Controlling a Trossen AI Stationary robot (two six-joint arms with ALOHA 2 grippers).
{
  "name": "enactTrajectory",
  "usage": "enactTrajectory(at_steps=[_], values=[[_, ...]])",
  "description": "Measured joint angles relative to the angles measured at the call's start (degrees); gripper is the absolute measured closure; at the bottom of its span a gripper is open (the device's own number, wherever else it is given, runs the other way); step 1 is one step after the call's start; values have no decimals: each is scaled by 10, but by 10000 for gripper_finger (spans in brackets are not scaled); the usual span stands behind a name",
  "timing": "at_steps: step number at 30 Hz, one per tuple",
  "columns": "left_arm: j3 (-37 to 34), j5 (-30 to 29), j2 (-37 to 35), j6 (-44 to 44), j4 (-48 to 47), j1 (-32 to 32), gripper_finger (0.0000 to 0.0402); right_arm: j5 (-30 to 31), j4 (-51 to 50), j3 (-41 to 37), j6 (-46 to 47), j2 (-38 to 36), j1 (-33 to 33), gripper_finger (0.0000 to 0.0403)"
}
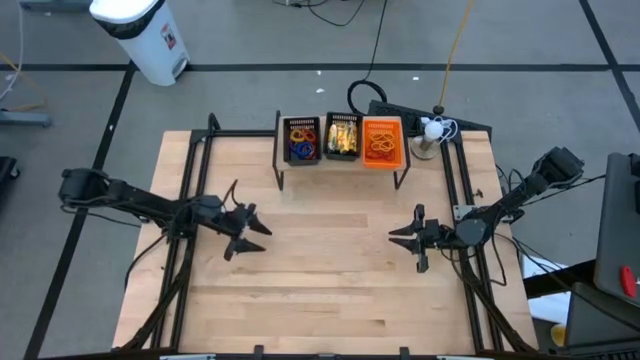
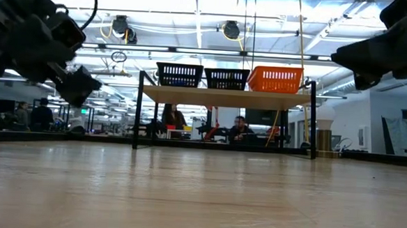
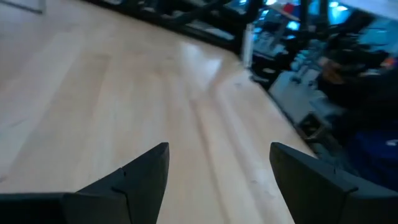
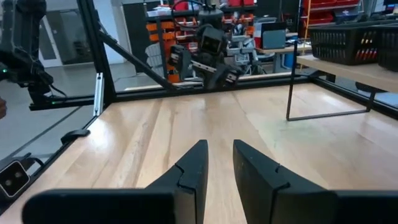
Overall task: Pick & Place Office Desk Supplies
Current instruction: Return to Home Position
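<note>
1. The left gripper (image 3: 217,147) hangs above the left half of the table (image 1: 330,300). Its two fingers are spread wide and hold nothing.
2. The right gripper (image 4: 220,144) hangs above the right half of the table and points across the middle towards the left one. Its fingers stand close together with a narrow gap between them, and nothing is pinched there.
3. A low shelf (image 1: 340,164) stands at the far middle of the table, well apart from both grippers. Three baskets sit on it side by side in a row.
4. The left black basket (image 1: 300,126) holds rubber bands (image 1: 300,148) in red, blue and orange.
5. The middle black basket (image 1: 343,120) holds yellow pieces (image 1: 343,140).
6. The orange basket (image 1: 384,124), at the right end of the row, holds orange rubber bands (image 1: 382,145).
7. Beyond the table, the low view shows a seated person (image 2: 241,130) under the shelf top.
8. A white bin (image 1: 140,35) stands on the floor past the far left corner.
</note>
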Motion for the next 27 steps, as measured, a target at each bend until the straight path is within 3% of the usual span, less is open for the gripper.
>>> enactTrajectory(at_steps=[6,11,14,21,27], values=[[0,77,-61,0,-6,4,121,0,16,0,-1,0,0,335],[0,223,-125,-20,-3,22,121,0,44,0,-12,0,0,335],[0,280,-165,-38,2,35,121,-1,47,0,-12,0,1,335],[0,324,-222,-89,-3,91,121,-6,85,0,-18,-3,1,335],[1,331,-246,-93,-3,153,121,-59,106,0,-45,-36,2,335]])
